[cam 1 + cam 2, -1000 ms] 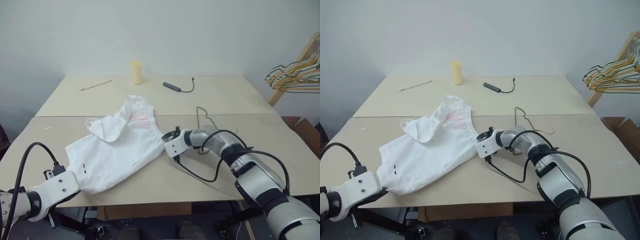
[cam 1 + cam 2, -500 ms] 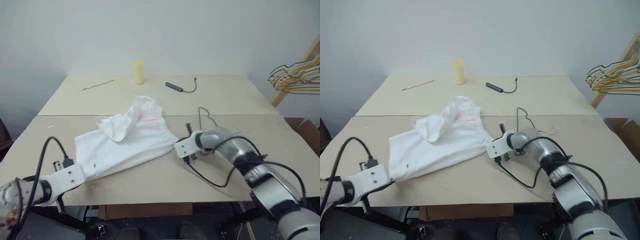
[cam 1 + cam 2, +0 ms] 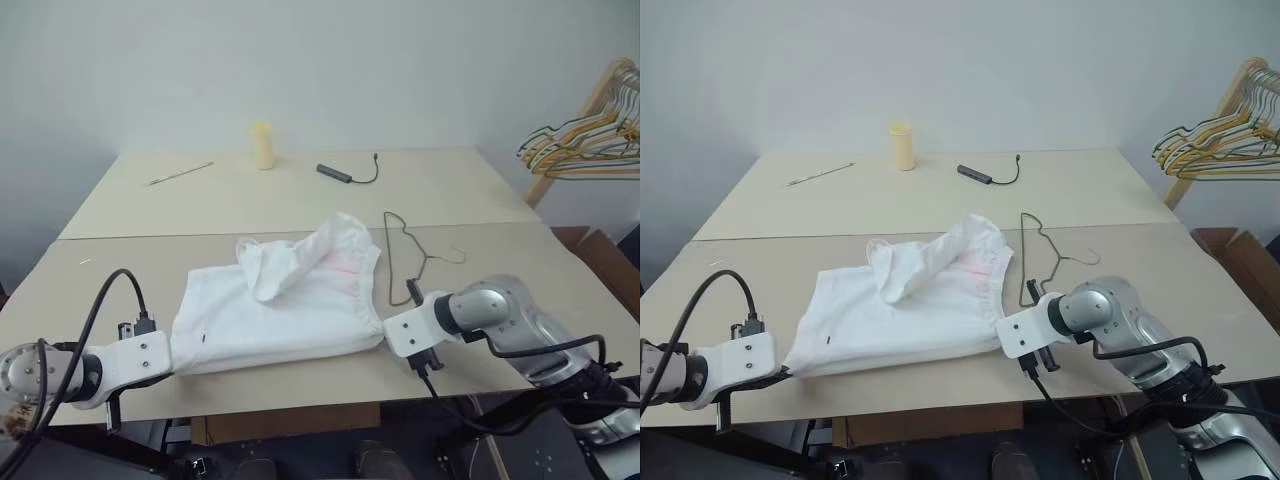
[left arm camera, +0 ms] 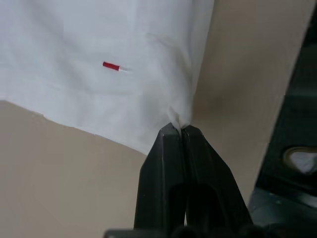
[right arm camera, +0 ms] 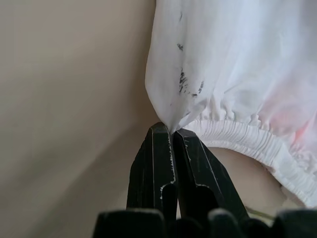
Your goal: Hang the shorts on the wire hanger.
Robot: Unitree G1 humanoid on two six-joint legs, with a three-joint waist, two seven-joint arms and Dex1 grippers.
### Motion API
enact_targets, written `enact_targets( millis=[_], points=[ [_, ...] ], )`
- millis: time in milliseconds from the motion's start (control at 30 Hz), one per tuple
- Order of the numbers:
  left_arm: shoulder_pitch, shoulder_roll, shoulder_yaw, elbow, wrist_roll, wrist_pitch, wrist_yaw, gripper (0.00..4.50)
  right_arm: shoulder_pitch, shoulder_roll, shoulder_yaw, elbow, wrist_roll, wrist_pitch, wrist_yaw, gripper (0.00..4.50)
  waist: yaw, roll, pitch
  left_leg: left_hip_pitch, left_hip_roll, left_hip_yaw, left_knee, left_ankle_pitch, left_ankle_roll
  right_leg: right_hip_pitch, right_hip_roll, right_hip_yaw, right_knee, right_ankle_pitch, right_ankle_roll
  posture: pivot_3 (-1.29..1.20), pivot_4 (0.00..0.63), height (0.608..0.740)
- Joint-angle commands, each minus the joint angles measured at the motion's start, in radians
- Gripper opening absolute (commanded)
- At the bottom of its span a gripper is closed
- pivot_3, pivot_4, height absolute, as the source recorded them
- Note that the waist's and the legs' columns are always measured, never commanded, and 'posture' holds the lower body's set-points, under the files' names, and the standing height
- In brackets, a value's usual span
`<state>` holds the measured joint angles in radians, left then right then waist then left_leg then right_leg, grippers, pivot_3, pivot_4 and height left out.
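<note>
Pale wooden tabletop (image 3: 450, 190) is spread with the shorts (image 3: 285, 310), now pulled farther right and straighter along the front edge than a second ago. The wire hanger (image 3: 405, 250) lies just beside the waistband, untouched. The right gripper (image 5: 171, 133), open a second ago, is now clamped on a waistband-side corner; the left gripper (image 4: 178, 130) is pinched shut on a hem corner. The cloth is judged ready for lifting. No writing is readable, only a small red mark (image 4: 111, 66)

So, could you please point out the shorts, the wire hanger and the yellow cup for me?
shorts (image 3: 290, 320), left eye view, on the flat white cloth.
wire hanger (image 3: 389, 262), left eye view, on its long straight wire.
yellow cup (image 3: 262, 147), left eye view, on its side wall.
</note>
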<state>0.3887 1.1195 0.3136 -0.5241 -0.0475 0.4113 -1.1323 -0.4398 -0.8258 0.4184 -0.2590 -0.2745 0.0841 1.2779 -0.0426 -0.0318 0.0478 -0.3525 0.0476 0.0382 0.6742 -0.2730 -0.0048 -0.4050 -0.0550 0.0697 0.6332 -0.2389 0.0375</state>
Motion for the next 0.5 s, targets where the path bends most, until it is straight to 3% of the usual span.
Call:
enact_targets(
  millis=[33, 67, 167, 233, 300, 367, 433, 500],
  points=[
    [-0.193, -0.030, -0.070, 0.067, -0.027, 0.000, 0.047, 0.00, -0.156, 0.097, -0.034, 0.145, 0.012, 0.049, -0.065, 0.03, 0.000, 0.001, 0.000, 0.000, 0.000, 0.000, 0.001, 0.000, 0.000, 0.000, 0.000, 0.000, 0.001, 0.000, 0.000, 0.01, 0.000, 0.740],
    [-0.264, -0.054, -0.103, 0.101, -0.027, 0.008, 0.071, 0.00, -0.196, 0.128, -0.035, 0.199, 0.007, 0.050, -0.089, 0.03, 0.000, 0.001, 0.001, 0.001, 0.000, 0.000, 0.002, 0.000, 0.000, 0.001, 0.000, 0.000, 0.001, 0.001, -0.001, 0.01, 0.000, 0.740],
    [-0.696, -0.228, -0.277, 0.354, 0.150, 0.020, 0.328, 0.00, -0.443, 0.304, -0.039, 0.550, -0.079, 0.057, -0.356, 0.03, 0.004, 0.000, 0.002, 0.004, -0.002, -0.001, 0.005, 0.003, -0.001, 0.004, 0.001, 0.001, 0.007, 0.005, 0.003, 0.01, 0.000, 0.740],
    [-0.932, -0.337, -0.321, 0.532, 0.246, -0.017, 0.522, 0.00, -0.605, 0.377, -0.021, 0.793, -0.177, 0.016, -0.612, 0.03, 0.004, -0.002, 0.001, 0.002, -0.002, -0.004, 0.004, 0.007, -0.003, 0.003, 0.002, 0.000, 0.007, 0.009, 0.002, 0.02, 0.000, 0.740],
    [-1.215, -0.442, -0.267, 0.734, 0.320, -0.128, 0.894, 0.00, -0.797, 0.434, -0.033, 1.025, -0.258, -0.024, -0.988, 0.03, 0.003, -0.005, 0.000, -0.003, -0.004, -0.007, 0.004, 0.009, -0.006, -0.001, 0.001, 0.000, 0.007, 0.015, -0.003, 0.02, 0.000, 0.740],
    [-1.366, -0.459, -0.217, 0.802, 0.352, -0.224, 1.088, 0.00, -0.915, 0.462, -0.082, 1.131, -0.267, -0.066, -1.254, 0.03, -0.005, -0.007, -0.002, -0.017, -0.006, -0.008, 0.004, 0.011, -0.011, -0.018, -0.002, 0.000, 0.012, 0.018, -0.004, 0.02, 0.000, 0.740],
    [-1.417, -0.432, -0.169, 0.765, 0.346, -0.282, 1.146, 0.00, -0.960, 0.456, -0.143, 1.122, -0.249, -0.139, -1.438, 0.03, -0.017, -0.008, -0.005, -0.039, -0.007, -0.008, 0.001, 0.020, -0.029, -0.043, -0.005, 0.001, 0.016, 0.020, -0.003, 0.02, 0.000, 0.740],
    [-1.407, -0.389, -0.124, 0.697, 0.339, -0.336, 1.159, 0.00, -0.945, 0.437, -0.182, 1.057, -0.241, -0.224, -1.537, 0.03, -0.032, -0.007, -0.009, -0.045, -0.010, -0.008, -0.007, 0.019, -0.031, -0.055, -0.008, 0.001, 0.018, 0.021, -0.003, 0.02, 0.000, 0.740]
  ],
)
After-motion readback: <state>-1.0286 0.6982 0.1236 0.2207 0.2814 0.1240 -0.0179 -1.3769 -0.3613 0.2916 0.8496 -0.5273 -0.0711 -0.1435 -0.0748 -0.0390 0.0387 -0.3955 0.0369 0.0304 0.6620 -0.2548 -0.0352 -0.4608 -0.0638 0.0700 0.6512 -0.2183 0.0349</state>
